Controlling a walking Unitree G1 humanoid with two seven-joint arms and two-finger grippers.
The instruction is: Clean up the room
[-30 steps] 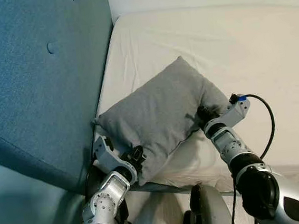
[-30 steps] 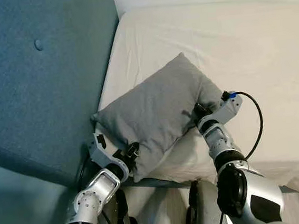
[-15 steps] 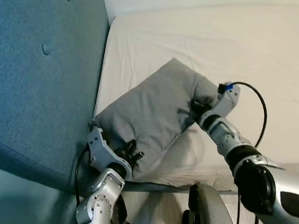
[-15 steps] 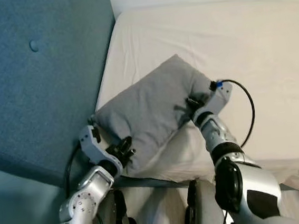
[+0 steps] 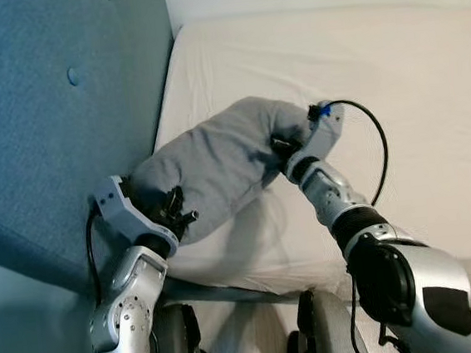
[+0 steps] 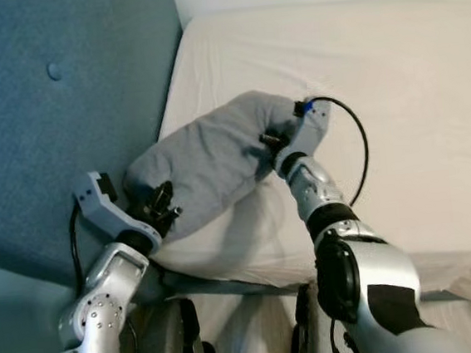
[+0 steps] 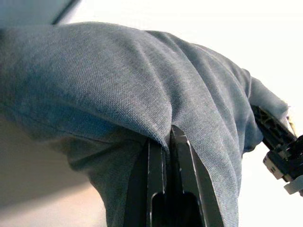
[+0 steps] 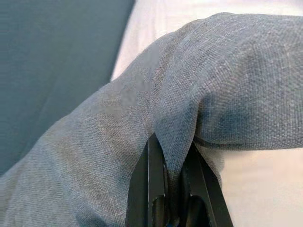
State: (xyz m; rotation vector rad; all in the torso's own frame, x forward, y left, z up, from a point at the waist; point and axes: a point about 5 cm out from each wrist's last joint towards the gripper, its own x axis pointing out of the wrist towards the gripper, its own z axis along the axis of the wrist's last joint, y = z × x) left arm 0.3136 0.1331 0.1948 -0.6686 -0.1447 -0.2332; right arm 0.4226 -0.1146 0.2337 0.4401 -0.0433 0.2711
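Left eye view shows left hand (image 5: 175,216) and right hand (image 5: 283,145) pinching the soft grey fabric pillow (image 5: 213,163) above the white bed (image 5: 392,70), needing placement by the blue upholstered headboard (image 5: 53,102).

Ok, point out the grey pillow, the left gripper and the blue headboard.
grey pillow (image 5: 217,157), left eye view, middle of its top face.
left gripper (image 5: 175,214), left eye view, between its fingertips.
blue headboard (image 5: 38,120), left eye view, padded face.

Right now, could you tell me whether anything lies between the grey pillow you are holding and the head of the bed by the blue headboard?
Nothing visible does. Both grippers, left and right, pinch the grey pillow, and the white sheet beside the blue headboard shows nothing lying on it.
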